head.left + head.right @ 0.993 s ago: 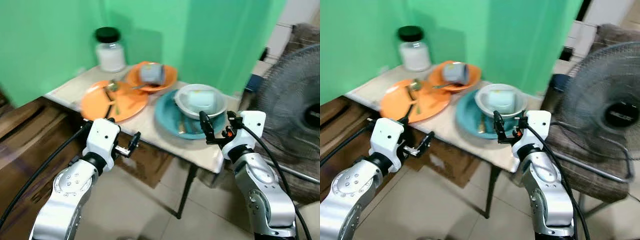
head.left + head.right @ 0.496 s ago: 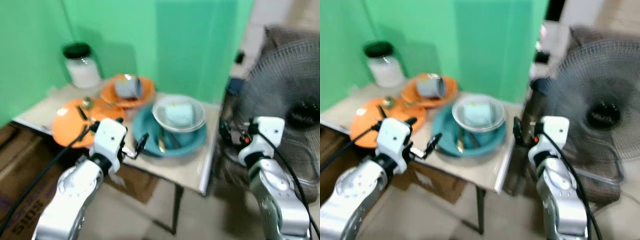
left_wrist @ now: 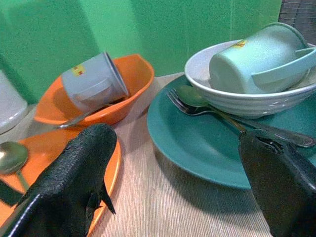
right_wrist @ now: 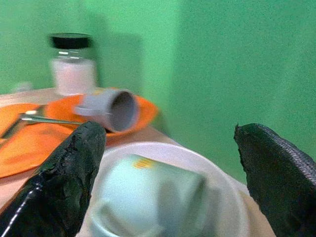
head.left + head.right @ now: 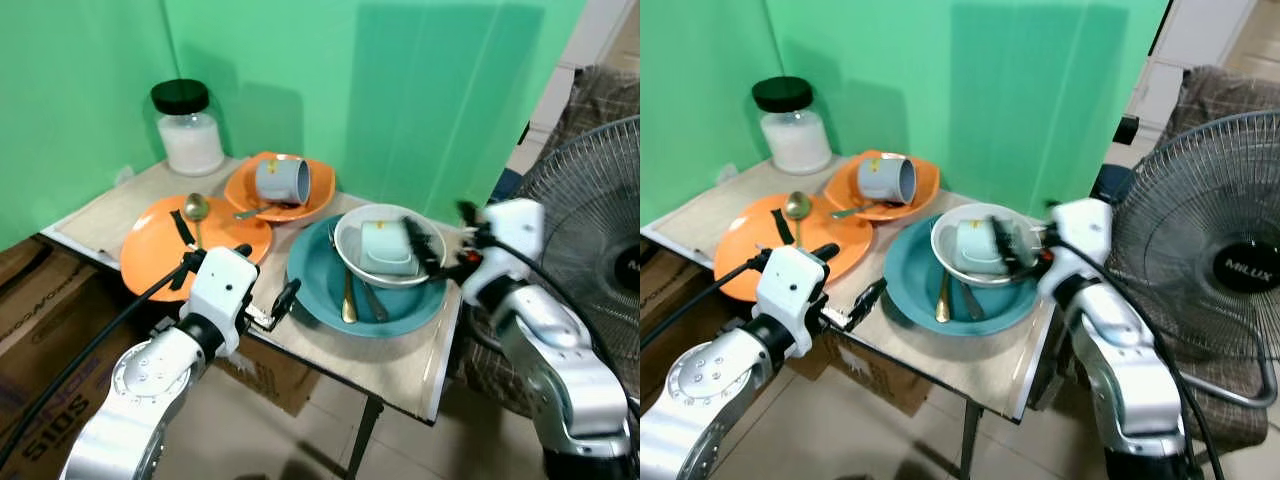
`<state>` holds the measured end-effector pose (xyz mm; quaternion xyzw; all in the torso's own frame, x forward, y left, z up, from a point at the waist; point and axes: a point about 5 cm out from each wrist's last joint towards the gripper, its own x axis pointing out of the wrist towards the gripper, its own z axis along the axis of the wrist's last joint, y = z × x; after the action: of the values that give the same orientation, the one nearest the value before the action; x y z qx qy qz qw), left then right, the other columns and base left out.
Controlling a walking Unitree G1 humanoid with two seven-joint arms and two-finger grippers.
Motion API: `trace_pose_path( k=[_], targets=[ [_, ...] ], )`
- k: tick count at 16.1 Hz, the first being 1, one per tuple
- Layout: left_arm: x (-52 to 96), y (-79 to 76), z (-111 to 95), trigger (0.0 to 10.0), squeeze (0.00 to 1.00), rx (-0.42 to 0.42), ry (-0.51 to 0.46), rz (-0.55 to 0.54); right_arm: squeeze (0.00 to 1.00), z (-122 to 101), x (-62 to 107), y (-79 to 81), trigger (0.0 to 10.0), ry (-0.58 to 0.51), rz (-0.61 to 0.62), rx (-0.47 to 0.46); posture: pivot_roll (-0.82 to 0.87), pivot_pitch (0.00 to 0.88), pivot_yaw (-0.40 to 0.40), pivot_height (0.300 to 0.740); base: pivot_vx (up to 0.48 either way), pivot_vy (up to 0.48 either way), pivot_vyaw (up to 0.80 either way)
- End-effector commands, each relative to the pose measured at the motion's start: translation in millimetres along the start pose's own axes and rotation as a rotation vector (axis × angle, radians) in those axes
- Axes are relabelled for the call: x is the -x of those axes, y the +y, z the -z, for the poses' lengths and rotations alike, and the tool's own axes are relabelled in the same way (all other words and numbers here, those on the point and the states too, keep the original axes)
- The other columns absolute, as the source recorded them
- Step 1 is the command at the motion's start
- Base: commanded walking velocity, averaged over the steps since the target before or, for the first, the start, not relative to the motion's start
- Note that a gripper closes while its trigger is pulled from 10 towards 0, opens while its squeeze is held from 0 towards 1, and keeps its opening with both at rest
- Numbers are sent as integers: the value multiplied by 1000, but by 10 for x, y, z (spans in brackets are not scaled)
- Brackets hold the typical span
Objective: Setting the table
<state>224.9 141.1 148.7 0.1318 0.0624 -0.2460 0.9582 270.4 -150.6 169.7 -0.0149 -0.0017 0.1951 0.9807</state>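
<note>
A teal plate [image 5: 320,295] lies at the table's right, holding a fork and spoon [image 5: 347,290] and a white bowl [image 5: 350,225]. In the bowl a pale green cup [image 5: 383,247] lies on its side. Behind it an orange bowl [image 5: 240,190] holds a tipped grey cup [image 5: 282,180]. To the left, an orange plate [image 5: 150,260] carries a spoon [image 5: 195,210]. My left gripper [image 5: 262,275] is open at the table's front edge, facing the teal plate [image 3: 197,148]. My right gripper [image 5: 445,232] is open over the white bowl's right rim, facing the green cup [image 4: 148,192].
A black-lidded jar [image 5: 187,125] of white powder stands at the table's back left against the green wall. A standing fan [image 5: 600,230] is close on the right of the table. A cardboard box [image 5: 40,390] sits on the floor at the lower left.
The camera swung and steadied. My right gripper rose from beside the table's right edge to over the white bowl. The left gripper stays by the front edge.
</note>
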Motion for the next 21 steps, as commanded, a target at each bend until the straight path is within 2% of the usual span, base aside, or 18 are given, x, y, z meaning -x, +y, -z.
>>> trace_pose_path(
  k=[1,3,6,7,8,9,10,12,14,15,17,21],
  targets=[
    [9,-16,-26,10000,0,-10,-1,18,0,-5,-35,10,10000,15,-30,25,146,0,-31,740,0,0,0],
    [21,-13,-2,10000,0,-26,22,36,0,-21,-108,-51,10000,36,-42,70,149,0,-34,740,0,0,0],
    [23,-46,24,10000,0,-40,45,106,0,-29,-233,-173,10000,128,-123,198,151,0,-32,740,0,0,0],
    [23,-46,24,10000,0,-40,45,106,0,-29,-233,-173,10000,128,-123,198,151,0,-32,740,0,0,0],
    [22,-50,22,10000,0,-44,46,120,90,-27,-252,-192,10000,151,-134,211,152,0,-32,740,0,0,0],
    [28,-42,27,10000,0,-44,54,136,941,-50,-293,-215,10000,195,-178,268,154,0,-29,740,0,0,0],
    [42,-49,36,10000,0,-51,64,162,1000,-73,-314,-237,10000,222,-201,304,156,0,-32,740,0,0,0],
    [85,-81,35,10000,0,-61,69,240,1000,-138,-338,-321,10000,289,-223,380,154,0,-32,740,0,0,0],
    [89,-85,42,10000,0,-72,78,255,1000,-169,-327,-351,10000,319,-242,428,154,0,-35,740,0,0,0],
    [95,-113,47,10000,0,-66,83,279,0,-187,-277,-346,10000,356,-314,471,151,0,-31,740,0,0,0],
    [106,-135,47,10000,0,-71,88,303,0,-213,-210,-323,10000,379,-411,486,150,0,-30,740,0,0,0],
    [117,-173,18,10000,0,-67,80,344,0,-331,-146,-367,10000,381,-491,534,148,0,-32,740,0,0,0]
  ],
)
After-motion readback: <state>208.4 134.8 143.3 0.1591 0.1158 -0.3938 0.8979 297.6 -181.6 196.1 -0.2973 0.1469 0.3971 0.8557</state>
